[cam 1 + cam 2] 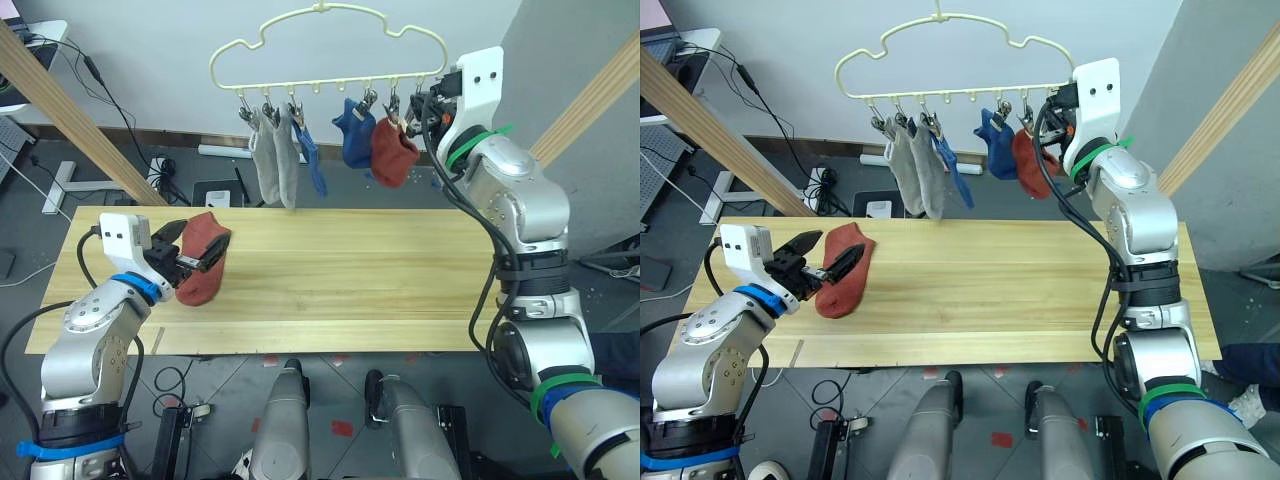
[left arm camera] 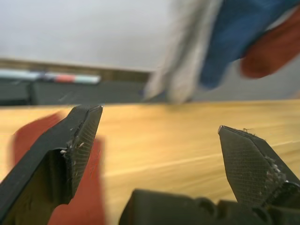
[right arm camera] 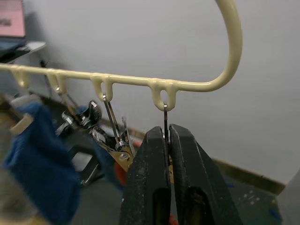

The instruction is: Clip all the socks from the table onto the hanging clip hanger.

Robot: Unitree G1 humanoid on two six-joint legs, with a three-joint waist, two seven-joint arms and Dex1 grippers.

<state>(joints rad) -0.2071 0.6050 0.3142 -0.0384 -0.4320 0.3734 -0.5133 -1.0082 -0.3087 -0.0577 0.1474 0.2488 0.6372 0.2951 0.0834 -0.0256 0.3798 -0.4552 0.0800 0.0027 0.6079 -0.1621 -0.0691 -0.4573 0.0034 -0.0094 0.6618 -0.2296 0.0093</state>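
Picking last rust-red sock | left gripper spread over it, table's 9 o'clock; pinch cuff | right gripper pinching end clip of clip hanger

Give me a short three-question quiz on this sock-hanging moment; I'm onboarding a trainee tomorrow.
1. True or false: one rust-red sock lies on the table.
2. How many socks hang from the clip hanger?
3. What is the right gripper shut on: (a) a blue sock, (b) the end clip, (c) nothing?

Key: 1 true, with the open left gripper over it. 2 five: two grey, two blue, one rust-red. 3 (b).
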